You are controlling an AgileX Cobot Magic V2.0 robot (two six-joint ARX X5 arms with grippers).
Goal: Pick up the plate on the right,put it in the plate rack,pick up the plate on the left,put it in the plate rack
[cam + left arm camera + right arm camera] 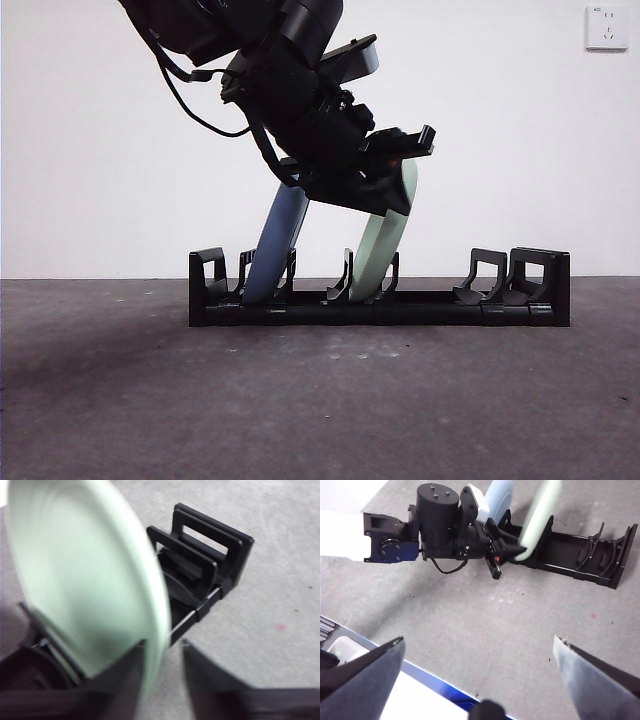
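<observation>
Two plates in plate rack (380, 305) now: blue plate (275, 245) at one end, green plate (383, 250) mid rack, leaning. Left gripper (162, 680) jaws apart round green rim, let go. Right gripper (477, 665) waits, jaws wide. Risk: jaw bumps rim pulling away, plate tips out onto desk.
</observation>
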